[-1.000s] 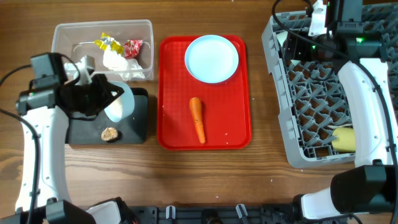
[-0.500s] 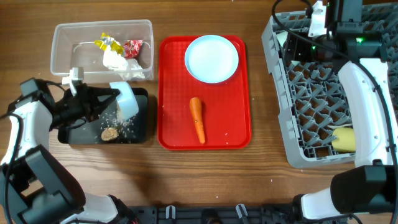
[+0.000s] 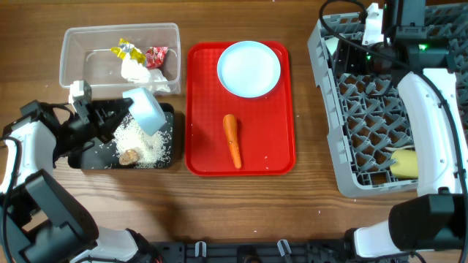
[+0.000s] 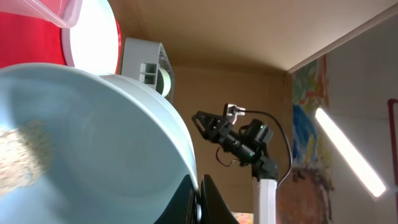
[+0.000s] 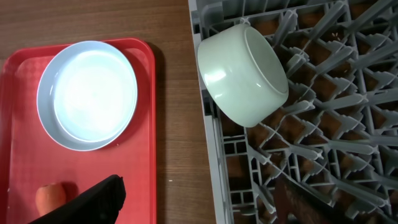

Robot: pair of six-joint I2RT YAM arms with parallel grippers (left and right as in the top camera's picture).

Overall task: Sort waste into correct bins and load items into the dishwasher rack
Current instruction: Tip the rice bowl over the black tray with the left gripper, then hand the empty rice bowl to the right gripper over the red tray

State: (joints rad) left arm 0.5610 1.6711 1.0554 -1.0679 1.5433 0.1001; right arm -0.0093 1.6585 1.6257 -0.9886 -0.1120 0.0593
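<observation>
Left gripper point(image 3: 124, 117) pinches the rim of the tilted bowl point(image 3: 148, 111) over the black tray point(image 3: 91, 158), rice point(image 3: 144, 144) lying beneath. Rack point(image 3: 365, 124) lies well right, past the red tray point(image 3: 199, 109). Right gripper point(image 5: 200, 198), spread and empty, hovers at its far-left corner, so it's nearer

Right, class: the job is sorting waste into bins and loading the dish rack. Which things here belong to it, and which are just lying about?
Part of the job: tipped bowl, rice, brown lump, black tray, clear tub, tissue, wrappers, carrot, plate, rack, racked bowl, yellow cup.
Just lying about: red tray, table.
</observation>
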